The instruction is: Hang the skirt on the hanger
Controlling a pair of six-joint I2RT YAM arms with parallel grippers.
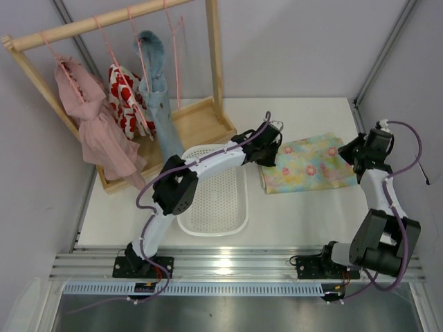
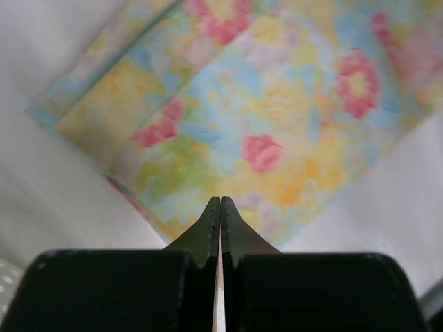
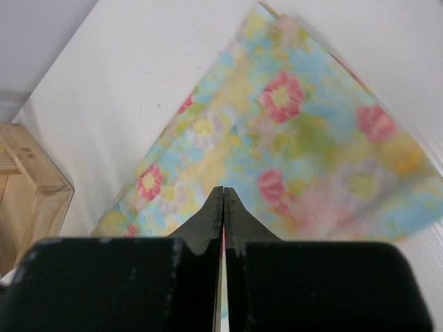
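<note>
The skirt (image 1: 308, 164) lies flat on the white table right of centre, pale yellow and turquoise with pink flowers. My left gripper (image 1: 268, 153) hovers at its left edge, fingers pressed together with nothing between them. My right gripper (image 1: 354, 156) is at the skirt's right edge, also shut and empty. In the left wrist view the closed tips (image 2: 221, 202) point at a corner of the skirt (image 2: 277, 117). In the right wrist view the tips (image 3: 223, 189) sit over the flowered cloth (image 3: 304, 145). An empty pink wire hanger (image 1: 177, 76) hangs from the rack bar at the back.
A wooden rack (image 1: 111, 17) stands at the back left with a pink garment (image 1: 93, 124), a red-and-white garment (image 1: 124, 97) and a blue denim garment (image 1: 156, 97). A white perforated basket (image 1: 214, 200) sits between the arms. The rack's wooden base (image 3: 28, 187) shows left of the skirt.
</note>
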